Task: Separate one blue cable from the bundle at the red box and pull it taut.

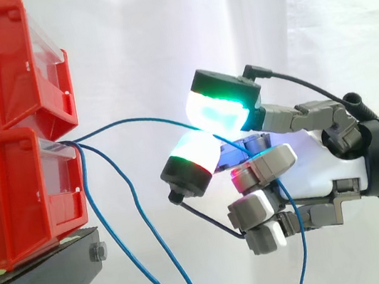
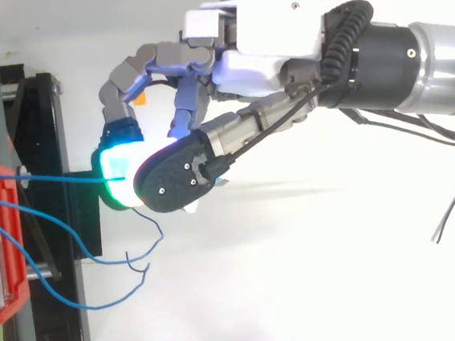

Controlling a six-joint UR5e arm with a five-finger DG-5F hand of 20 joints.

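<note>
Where it leaves the lower red box (image 1: 11,199), one blue cable (image 1: 128,120) runs toward 3 o'clock in the side view — slightly bowed — into the hand (image 1: 309,166). Hand is clamped on it, pinched between glowing fingertips (image 1: 220,105), tail dropping to 6 o'clock. The other blue cables (image 2: 95,306) hang slack from the box toward 6 o'clock.

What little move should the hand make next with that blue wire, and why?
Probably draw the hand straight back, away from the red bin. Its pads pinch one blue cable, which bows slightly between bin and hand, while the other two cables hang loose below.
</note>
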